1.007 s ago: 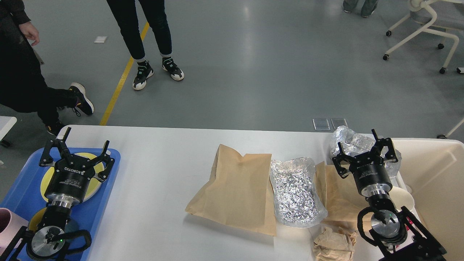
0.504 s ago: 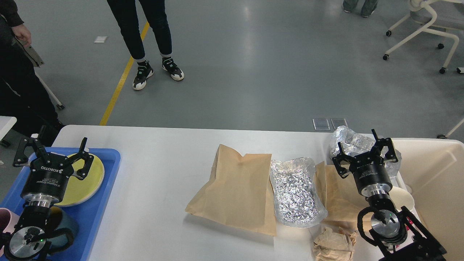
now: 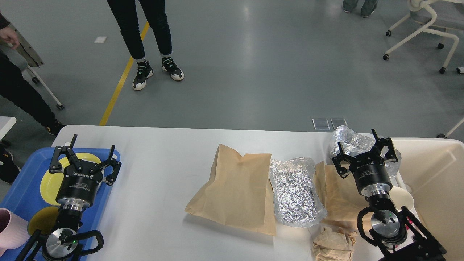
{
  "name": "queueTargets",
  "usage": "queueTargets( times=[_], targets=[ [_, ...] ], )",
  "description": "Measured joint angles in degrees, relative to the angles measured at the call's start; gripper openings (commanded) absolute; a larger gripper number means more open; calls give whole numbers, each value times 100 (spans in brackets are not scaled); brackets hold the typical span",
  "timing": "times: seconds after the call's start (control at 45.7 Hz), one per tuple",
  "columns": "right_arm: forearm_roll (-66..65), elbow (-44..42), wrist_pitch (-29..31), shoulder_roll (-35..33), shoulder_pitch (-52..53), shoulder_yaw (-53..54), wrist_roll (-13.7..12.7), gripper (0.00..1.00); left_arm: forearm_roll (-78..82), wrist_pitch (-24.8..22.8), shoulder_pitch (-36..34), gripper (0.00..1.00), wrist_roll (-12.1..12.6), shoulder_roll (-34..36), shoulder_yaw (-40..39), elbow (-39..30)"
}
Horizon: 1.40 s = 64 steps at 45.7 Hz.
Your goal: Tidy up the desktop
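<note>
The white desktop (image 3: 159,170) spans the head view. On it lie a flat brown paper bag (image 3: 235,190), a silver foil pouch (image 3: 295,192), a second brown bag (image 3: 337,197) partly under my right arm, a crumpled brown paper wad (image 3: 333,244) and crumpled foil (image 3: 349,141) at the back right. My left gripper (image 3: 86,157) stands open and empty over the blue tray (image 3: 21,188). My right gripper (image 3: 362,149) stands open and empty in front of the crumpled foil.
The blue tray holds a yellow plate (image 3: 50,179), a blue mug with a yellow inside (image 3: 41,219) and a pink cup (image 3: 12,228). A cream bin (image 3: 438,181) stands at the right edge, a white paper plate (image 3: 402,199) beside it. People stand on the floor beyond.
My left arm swung left over the tray, then back right to its right edge. The right arm has stayed put. The person at the far left has moved a little.
</note>
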Motion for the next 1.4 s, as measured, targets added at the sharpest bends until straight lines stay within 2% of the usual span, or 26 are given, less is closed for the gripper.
queueTargets(
  times=[0.394,1.401],
  targets=[
    [0,0,0,0,0,0,0,100,-59,-456,-201,96,37,-21,10,445],
    [0,0,1,0,0,0,0,100,-138,-476,-203,96,32,-26,10,468]
  ],
)
